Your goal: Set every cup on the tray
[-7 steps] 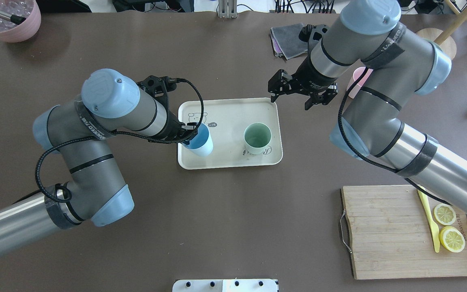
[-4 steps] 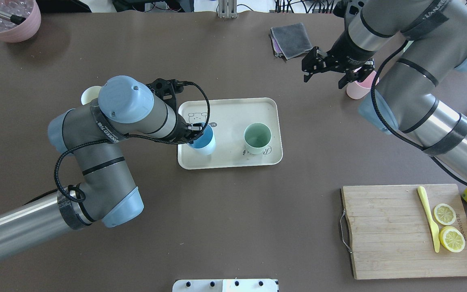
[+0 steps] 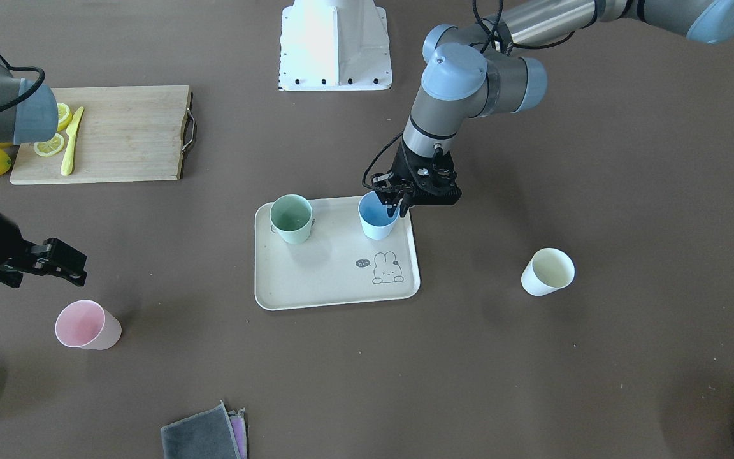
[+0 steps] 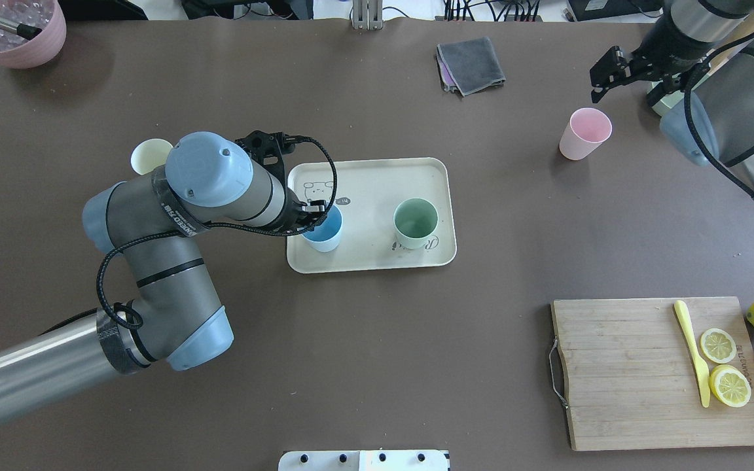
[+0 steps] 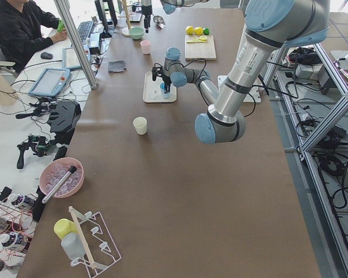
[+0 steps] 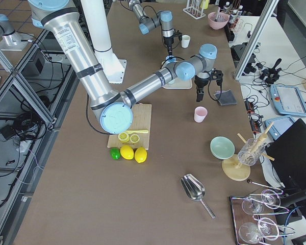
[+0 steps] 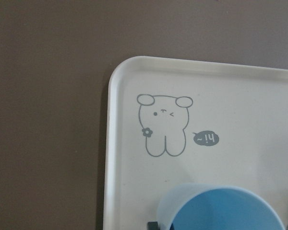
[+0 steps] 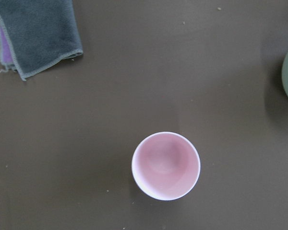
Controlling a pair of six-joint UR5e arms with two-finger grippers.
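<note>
The tray (image 4: pixel 377 180) is lying at the middle of the worktop (image 4: pixel 351 366). The left cup (image 4: pixel 323 230) is standing on it toward the robot-side left corner, the right cup (image 4: pixel 415 222) toward the robot-side right corner. The left claw (image 4: pixel 313 214) is sitting at the left cup's rim. A third cup (image 4: pixel 148 156) is standing left of the tray. A fourth cup (image 4: pixel 585 133) is standing right of the tray, farther back. A cloth (image 4: pixel 472 64) is lying behind the tray. A cutting board (image 4: pixel 626 373) is lying at the robot-side right.

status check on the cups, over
Left gripper opening at blue cup, upright on tray. Right gripper open, near pink cup. Green cup on tray; pink cup, cream cup on table. Nothing seen blocking them.
</note>
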